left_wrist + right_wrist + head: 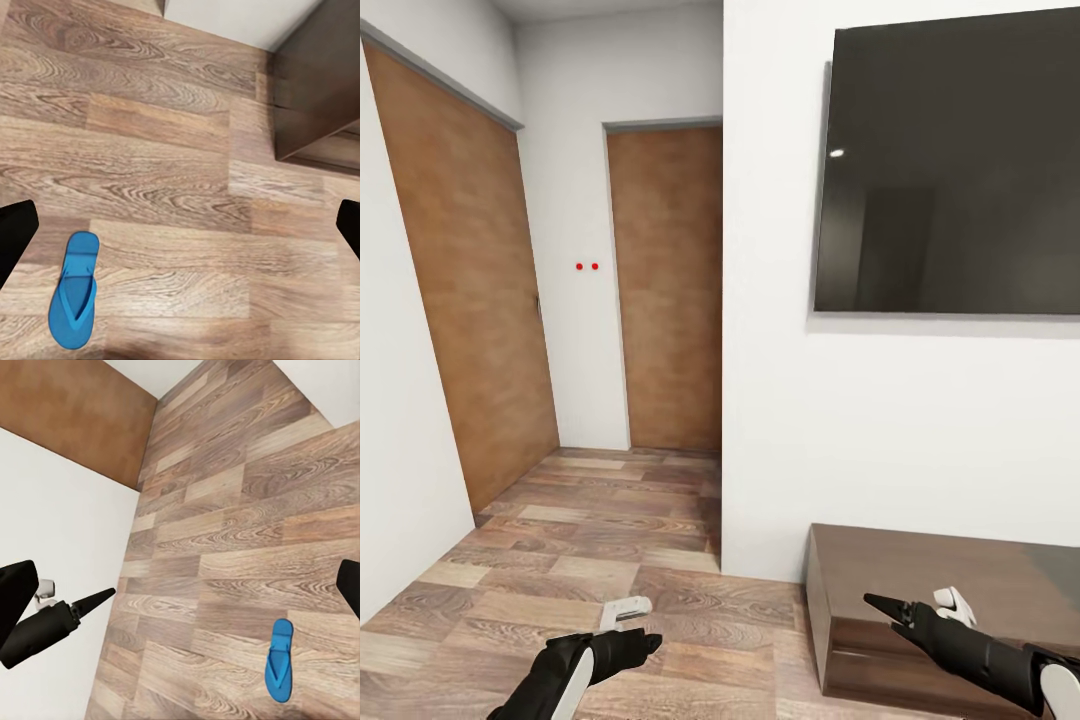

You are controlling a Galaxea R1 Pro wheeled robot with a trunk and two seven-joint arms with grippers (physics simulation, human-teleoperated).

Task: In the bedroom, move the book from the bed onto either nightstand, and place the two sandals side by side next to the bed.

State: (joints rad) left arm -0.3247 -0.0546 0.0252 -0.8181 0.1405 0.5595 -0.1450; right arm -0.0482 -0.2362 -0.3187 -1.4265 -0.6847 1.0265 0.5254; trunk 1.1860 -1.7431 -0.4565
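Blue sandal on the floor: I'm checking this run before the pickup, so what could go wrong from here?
Only one blue sandal shows, lying flat on the wood floor, so the pair may take a search. The head view faces doors and a wall screen, not the sandal. The dark cabinet beside the right gripper could get bumped on a turn.

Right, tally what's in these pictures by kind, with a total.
Blue sandal: 1, flat on the wood floor
Brown doors: 2
Wall-mounted dark screen: 1
Dark brown dresser: 1
Total: 5
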